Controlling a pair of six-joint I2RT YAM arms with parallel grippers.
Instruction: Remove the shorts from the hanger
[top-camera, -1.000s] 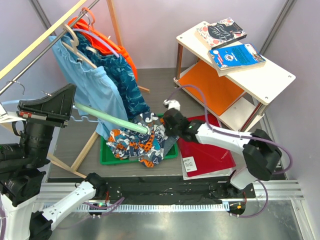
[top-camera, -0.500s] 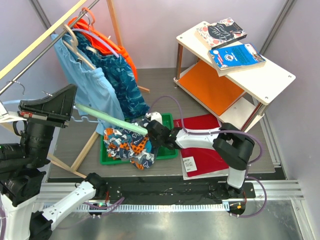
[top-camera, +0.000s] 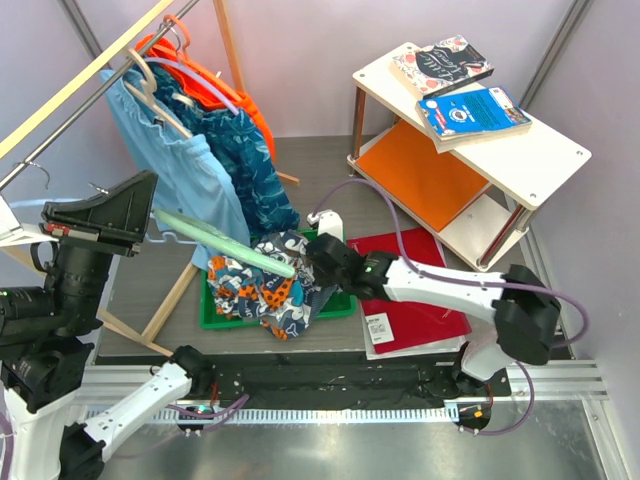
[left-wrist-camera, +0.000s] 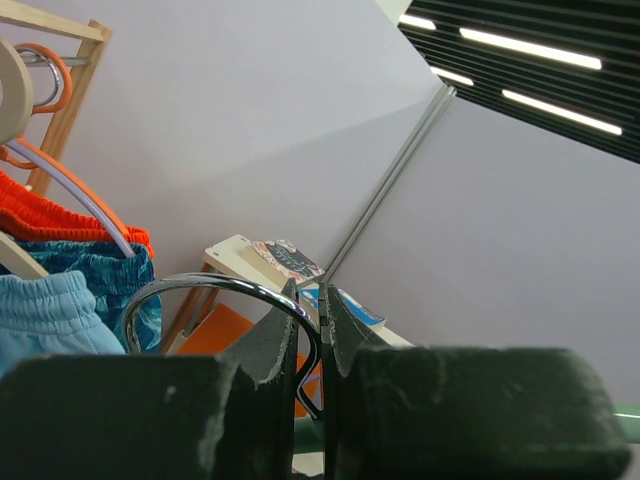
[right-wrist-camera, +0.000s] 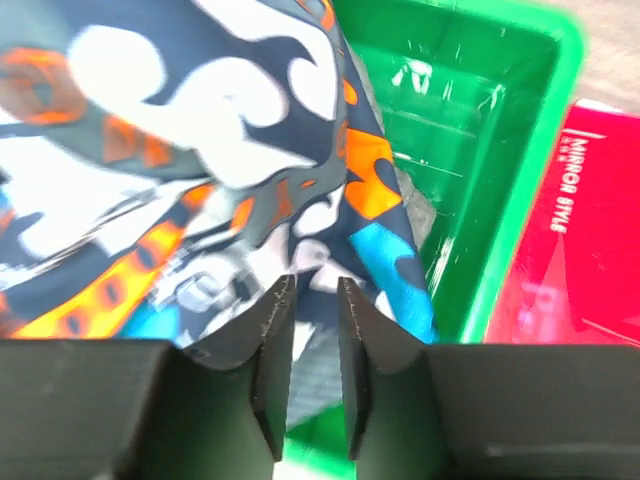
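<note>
Orange-and-blue floral shorts (top-camera: 262, 288) hang bunched over the green tray (top-camera: 342, 306) from a pale hanger (top-camera: 215, 238) whose chrome hook (left-wrist-camera: 190, 286) the left gripper (left-wrist-camera: 322, 302) clamps, while the right gripper (right-wrist-camera: 315, 287), opening at a fold just above the tray, would best pull steadily away along the bar.

We stretch our right arm (top-camera: 440, 285) toward ten o'clock, right gripper (right-wrist-camera: 315, 285) opening (left gripper (left-wrist-camera: 310, 300) pinched closed, at nine o'clock).

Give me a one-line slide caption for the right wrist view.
Right hand opening at the floral-print shorts over the green bin, with a red package at the right edge.
</note>
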